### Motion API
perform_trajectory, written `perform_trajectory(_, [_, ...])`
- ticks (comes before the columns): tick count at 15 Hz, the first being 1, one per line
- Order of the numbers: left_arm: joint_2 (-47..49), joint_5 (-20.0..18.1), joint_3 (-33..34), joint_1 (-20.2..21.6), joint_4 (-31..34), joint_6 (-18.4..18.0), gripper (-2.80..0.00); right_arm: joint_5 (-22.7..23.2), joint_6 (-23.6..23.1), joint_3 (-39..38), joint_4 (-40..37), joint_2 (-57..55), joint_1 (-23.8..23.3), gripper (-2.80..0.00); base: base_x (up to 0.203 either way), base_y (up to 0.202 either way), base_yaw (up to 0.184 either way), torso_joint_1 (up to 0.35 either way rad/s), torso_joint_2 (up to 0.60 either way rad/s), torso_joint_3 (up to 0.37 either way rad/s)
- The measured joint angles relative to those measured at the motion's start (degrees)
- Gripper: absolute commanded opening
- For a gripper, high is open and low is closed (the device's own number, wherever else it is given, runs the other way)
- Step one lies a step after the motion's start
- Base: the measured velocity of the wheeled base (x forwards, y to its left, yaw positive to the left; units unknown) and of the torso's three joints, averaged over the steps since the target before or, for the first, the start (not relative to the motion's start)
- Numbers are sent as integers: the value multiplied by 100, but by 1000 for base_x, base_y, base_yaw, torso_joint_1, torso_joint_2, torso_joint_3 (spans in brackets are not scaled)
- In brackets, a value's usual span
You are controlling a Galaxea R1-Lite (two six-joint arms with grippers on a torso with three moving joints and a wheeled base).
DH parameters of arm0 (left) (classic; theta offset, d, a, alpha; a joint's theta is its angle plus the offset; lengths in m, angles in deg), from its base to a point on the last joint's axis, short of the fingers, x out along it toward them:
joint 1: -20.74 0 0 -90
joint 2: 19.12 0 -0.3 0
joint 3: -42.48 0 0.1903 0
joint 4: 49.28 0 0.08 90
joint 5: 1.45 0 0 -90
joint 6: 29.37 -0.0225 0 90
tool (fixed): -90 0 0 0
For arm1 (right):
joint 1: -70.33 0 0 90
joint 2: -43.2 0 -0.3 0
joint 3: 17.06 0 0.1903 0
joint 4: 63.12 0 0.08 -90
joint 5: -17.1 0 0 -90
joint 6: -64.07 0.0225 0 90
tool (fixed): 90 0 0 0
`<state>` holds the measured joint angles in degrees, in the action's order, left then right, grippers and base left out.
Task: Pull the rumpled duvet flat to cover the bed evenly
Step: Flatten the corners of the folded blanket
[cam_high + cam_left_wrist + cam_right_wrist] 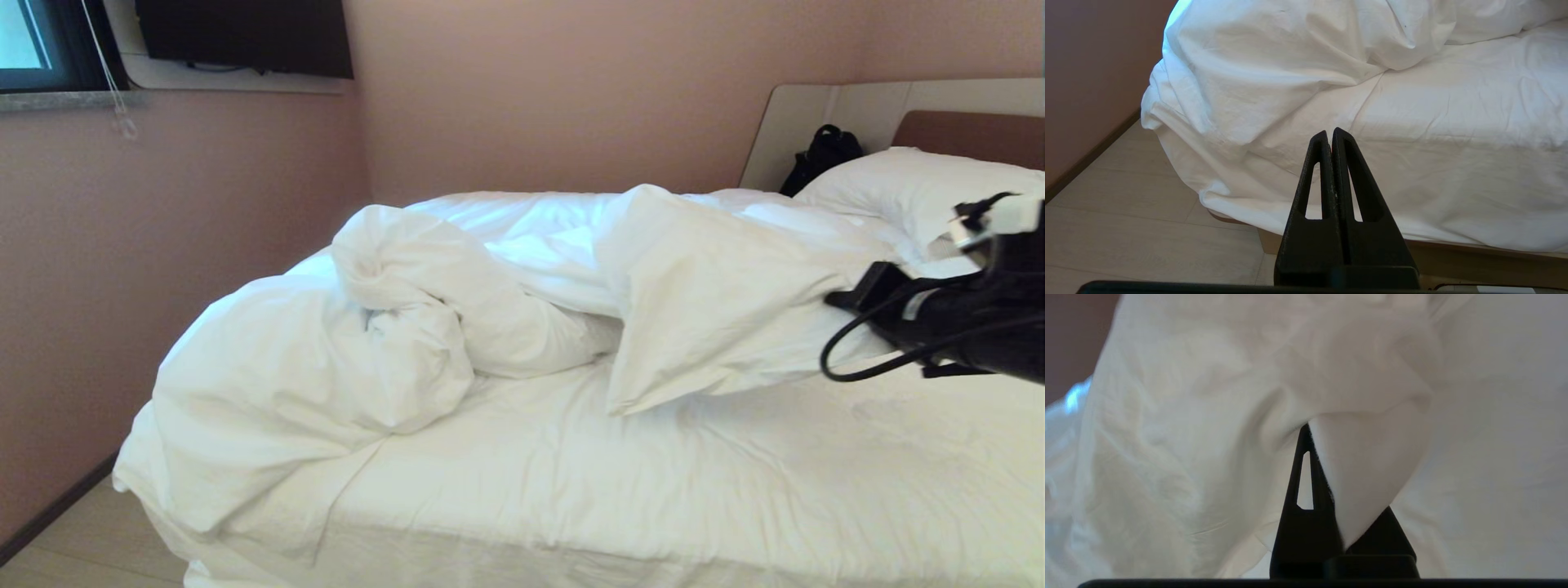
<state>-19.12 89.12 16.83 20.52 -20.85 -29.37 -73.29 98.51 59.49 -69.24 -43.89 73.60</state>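
Observation:
The white duvet [392,327] lies bunched in a twisted heap on the left half of the bed [669,490], with a big fold [710,310] raised toward the right. My right gripper [857,296] reaches in from the right edge and meets that fold. In the right wrist view the right gripper [1310,428] is shut on the duvet [1363,465], whose cloth drapes over one finger and hides it. My left gripper [1329,132] is shut and empty, held off the bed's edge in front of the hanging duvet [1274,61].
A pillow [922,188] lies at the headboard [816,114], with a black bag [820,155] beside it. A pink wall [122,286] runs close along the bed's left side, leaving a narrow strip of floor [82,539]. The bed's base [1474,261] shows under the sheet.

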Motion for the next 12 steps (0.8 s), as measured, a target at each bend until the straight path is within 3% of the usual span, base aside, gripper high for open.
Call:
perform_trajectory(6, [0,2,0,0,0,0,-280,165,-357,437,-1246,1200,-1594,-280,0,0,0,0,0,0])
perform_trajectory(12, [0,4,0,0,-1,0,-280,308,-839,570,-1765,1574,-3463,-280,0,0,0,0,0,0])
